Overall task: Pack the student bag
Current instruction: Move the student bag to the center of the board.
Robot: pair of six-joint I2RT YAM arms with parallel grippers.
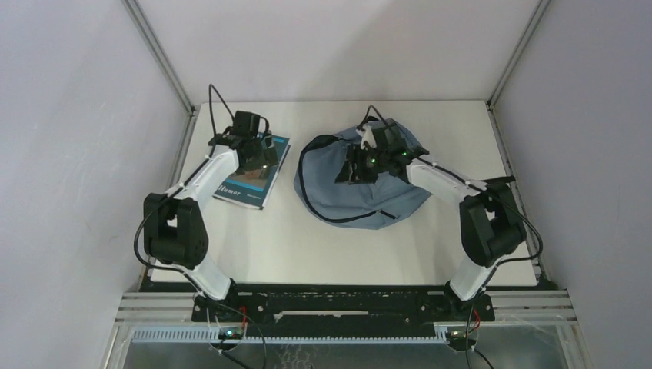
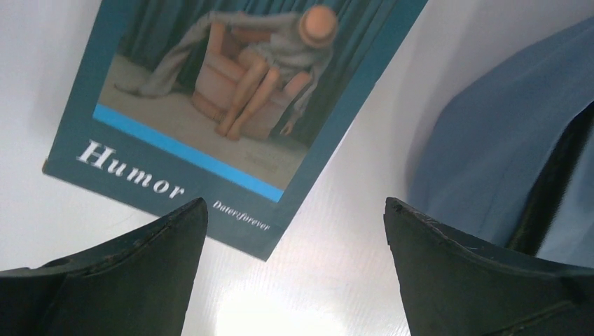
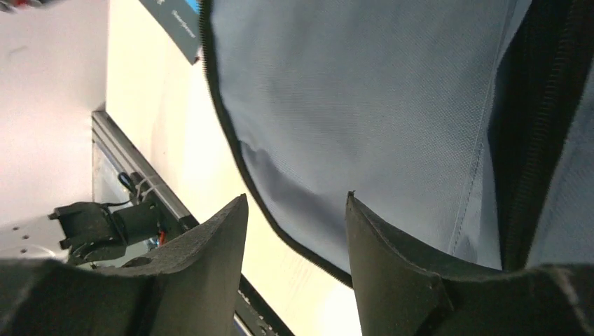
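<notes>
In the top view, the student bag is lying slumped on the table, toward 1 o'clock from its middle, probably so the right arm can work its mouth. The right gripper is hovering over the bag's upper half. A teal book is resting at 10 o'clock, well apart from the bag, likely waiting to be packed. The left gripper is hanging above the book's far end. From here both sets of jaws are too small to read, and the arm is hiding whether the bag's opening is gaping.

In the left wrist view, the fingers are standing spread as wide as they go and are holding nothing. The book is lying beyond them toward 11 o'clock, with the bag's fabric edging in at 3 o'clock. The book's top is running out of frame.

In the right wrist view, the fingers are standing partly apart with nothing clamped between them. The bag's black zipper edge is curving behind the gap, seemingly the part to be gripped. The inside of the bag is not showing.
</notes>
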